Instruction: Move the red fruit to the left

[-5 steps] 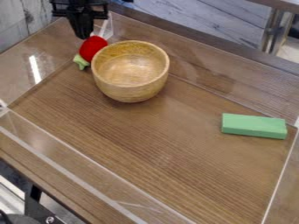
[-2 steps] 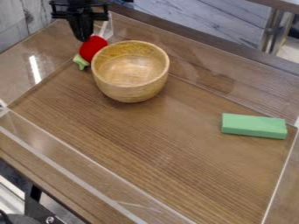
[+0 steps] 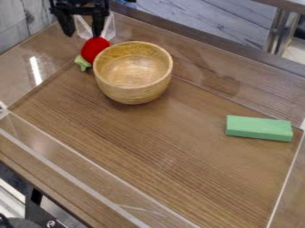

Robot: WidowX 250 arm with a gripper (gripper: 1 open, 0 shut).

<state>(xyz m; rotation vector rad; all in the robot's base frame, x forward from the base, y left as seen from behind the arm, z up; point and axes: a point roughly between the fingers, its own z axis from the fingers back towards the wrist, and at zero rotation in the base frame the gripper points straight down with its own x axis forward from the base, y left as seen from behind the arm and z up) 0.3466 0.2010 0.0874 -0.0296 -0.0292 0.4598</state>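
Release step, by the look of it. Gripper (image 3: 80, 24) at the far left corner of the table (image 3: 167, 151), pointing down, jaws spread apart with nothing between them. Red fruit (image 3: 94, 48) just below and in front of the fingertips, clear of them, resting on the table surface. Green leafy stem (image 3: 82, 63) pointing toward the near-left. Fruit pressed against or just beside the far-left rim of the wooden bowl (image 3: 132, 72); contact or a hair of gap, cannot tell.

Judgement: fruit set down at the left side of the workspace, so task likely at or near its end. Next move probably a straight lift away, kept vertical so the spread fingers do not clip the fruit and roll it back toward the bowl. Round toy, likely to roll at a nudge.

Green rectangular block (image 3: 259, 128) well apart, near the right edge, not involved.

Clear raised border around the table. No brand, label or writing legible anywhere on fruit, bowl, block or gripper.
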